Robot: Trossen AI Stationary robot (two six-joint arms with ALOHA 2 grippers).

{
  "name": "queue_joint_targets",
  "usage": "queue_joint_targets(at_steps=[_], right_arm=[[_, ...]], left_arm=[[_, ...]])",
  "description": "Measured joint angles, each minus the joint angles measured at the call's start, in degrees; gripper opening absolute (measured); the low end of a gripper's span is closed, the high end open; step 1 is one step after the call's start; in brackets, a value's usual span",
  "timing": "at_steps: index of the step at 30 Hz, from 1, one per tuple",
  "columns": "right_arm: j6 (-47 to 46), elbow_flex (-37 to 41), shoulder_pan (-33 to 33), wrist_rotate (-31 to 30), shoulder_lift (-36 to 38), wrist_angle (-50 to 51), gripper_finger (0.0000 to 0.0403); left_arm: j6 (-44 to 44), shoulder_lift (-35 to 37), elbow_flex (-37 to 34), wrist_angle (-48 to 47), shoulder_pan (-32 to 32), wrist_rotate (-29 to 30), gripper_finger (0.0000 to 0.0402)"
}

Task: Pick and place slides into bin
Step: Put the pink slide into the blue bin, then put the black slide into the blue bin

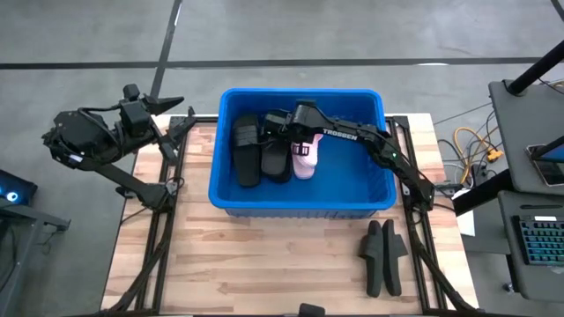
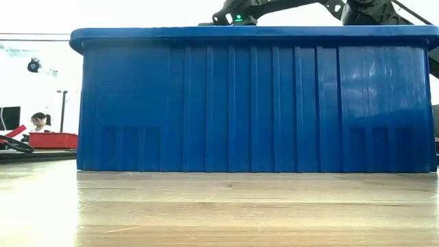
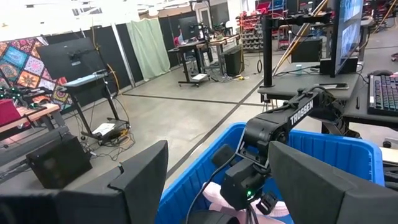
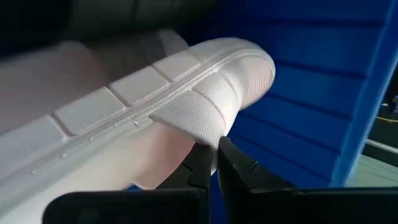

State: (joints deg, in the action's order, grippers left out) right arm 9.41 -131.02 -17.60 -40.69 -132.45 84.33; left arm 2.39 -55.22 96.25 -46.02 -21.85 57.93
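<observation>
The right gripper [image 1: 301,134] pinches the pink slide [image 1: 305,158] inside the blue bin [image 1: 303,204], beside two black slides [image 1: 262,150]. Two more black slides [image 1: 384,255] wait near the table's [image 1: 264,264] right edge. The left gripper [image 1: 167,106] stands wide, empty.

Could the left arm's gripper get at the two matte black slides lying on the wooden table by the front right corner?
Probably not: the left gripper waits off the table's far left edge, and the big blue plastic bin lies between it and the black slides.
</observation>
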Motion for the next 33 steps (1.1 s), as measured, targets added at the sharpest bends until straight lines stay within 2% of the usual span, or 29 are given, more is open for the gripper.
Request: queue_joint_targets(at_steps=[6, 16, 21, 26, 33], right_arm=[[0.5, -0.1, -0.3, 6.0, 0.2, -2.6, 0.0027], [4.4, -0.1, -0.5, 10.3, 0.2, -2.7, 0.0158], [4.6, -0.9, -0.4, 10.6, 0.2, -2.9, 0.0205], [5.3, -2.9, -0.4, 10.7, 0.6, -2.7, 0.0226], [6.6, -4.0, -0.3, 10.7, 3.5, -2.2, 0.0226]], left_arm=[[0.0, -0.1, 0.0, 0.0, 0.0, 0.0, 0.0262], [0.0, -0.6, 0.0, 0.0, 0.0, 0.0, 0.0262], [0.0, -0.7, 0.0, 0.0, 0.0, 0.0, 0.0262], [0.0, -0.8, 0.0, 0.0, 0.0, 0.0, 0.0262], [-0.1, -0.9, 0.0, 0.0, 0.0, 0.0, 0.0262]])
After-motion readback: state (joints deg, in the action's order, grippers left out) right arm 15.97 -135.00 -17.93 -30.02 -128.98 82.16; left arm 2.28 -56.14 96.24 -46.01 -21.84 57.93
